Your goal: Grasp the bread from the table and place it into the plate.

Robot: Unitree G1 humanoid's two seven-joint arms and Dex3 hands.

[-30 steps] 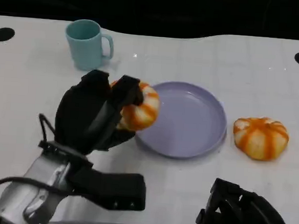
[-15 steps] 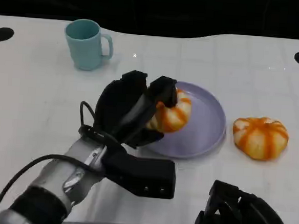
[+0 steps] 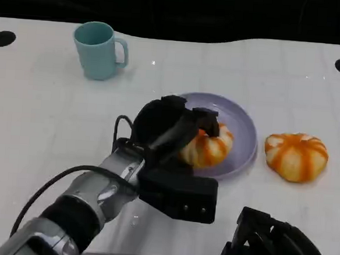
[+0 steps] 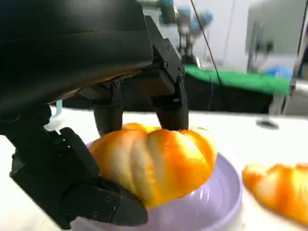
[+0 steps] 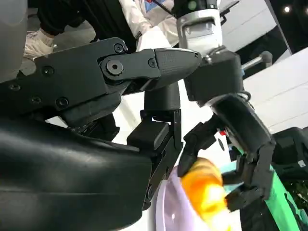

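The left hand (image 3: 169, 123) grips the bread (image 3: 206, 145), fingers over its top and thumb side under its near edge, holding it over the near left part of the plate (image 3: 243, 125). In the left wrist view the bread (image 4: 156, 161) sits just above or barely on the plate floor (image 4: 211, 211); I cannot tell which. The right hand (image 3: 275, 246) stays still above the table near its edge, and whether it is closed I cannot tell. If the fingers let go unevenly, the bread could roll off the near rim, or snag and drag the plate. Its long axis lies roughly left to right, stripes running across it. A second bread (image 3: 296, 156) lies beside the plate, and a mug (image 3: 98, 50) stands well apart.
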